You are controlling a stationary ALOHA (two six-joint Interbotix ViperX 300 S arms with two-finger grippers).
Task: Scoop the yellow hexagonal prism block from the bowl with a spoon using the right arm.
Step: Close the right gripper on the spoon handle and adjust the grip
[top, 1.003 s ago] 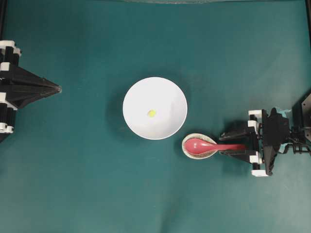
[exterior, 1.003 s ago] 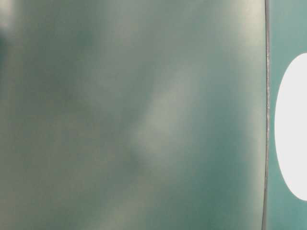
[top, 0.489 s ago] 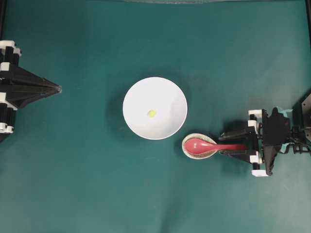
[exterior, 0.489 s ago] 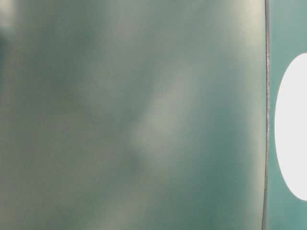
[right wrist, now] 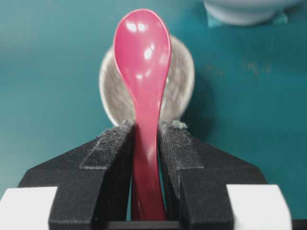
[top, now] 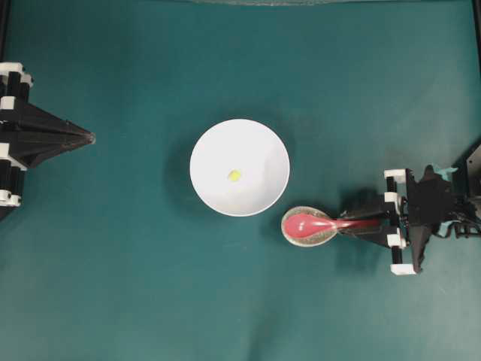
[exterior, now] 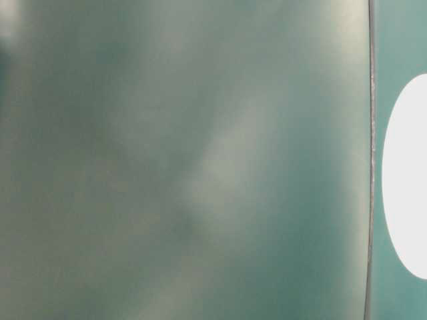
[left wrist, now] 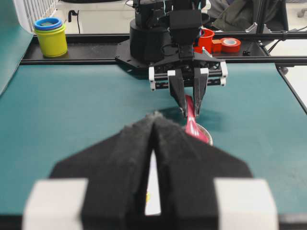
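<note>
pinching the spoon (right wrist: 142, 86) handle in the right end effector (right wrist: 145, 139) — lift level, clearing the speckled dish (right wrist: 178, 81) — left end effector (left wrist: 153, 124) pressed together.

A glossy pink-red spoon (right wrist: 144, 91) with an oval scoop runs up the middle of the right wrist view, its straight handle clamped between the two black foam-padded fingers (right wrist: 109, 158) of the right gripper (right wrist: 145, 139), which press against it on both sides. The scoop lies over a small speckled beige dish (right wrist: 180, 81) on the teal table surface (right wrist: 48, 72). The base of a white bowl (right wrist: 244, 12) shows at the top right edge, apart from the dish.
</note>
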